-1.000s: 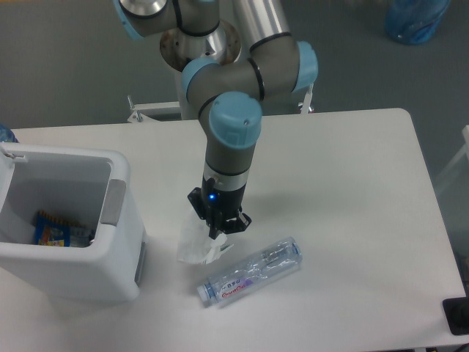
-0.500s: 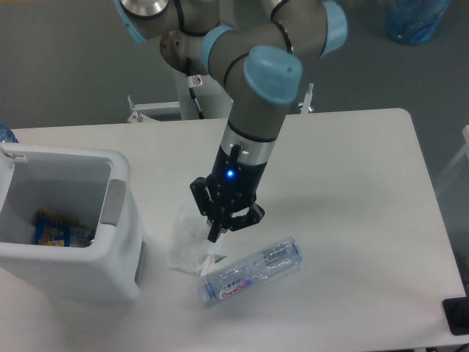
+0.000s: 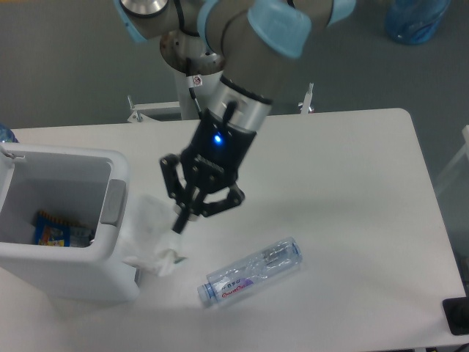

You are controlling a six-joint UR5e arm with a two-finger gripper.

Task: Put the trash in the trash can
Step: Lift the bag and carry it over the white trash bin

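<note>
Gripper: the gripper pinches the wrapper by its top, so it hangs clear of the table.
Wrapper: in the air, just beside the bin wall, below the rim.
Bottle: the bottle lies on the table, untouched.

The clear plastic bottle carries a white-and-purple label. The boxy white plastic bin has a grey tab. The tabletop is white.

White table on a grey floor

The table has rounded corners; behind it lies grey carpet, with 1 blue bag at top right.
</note>
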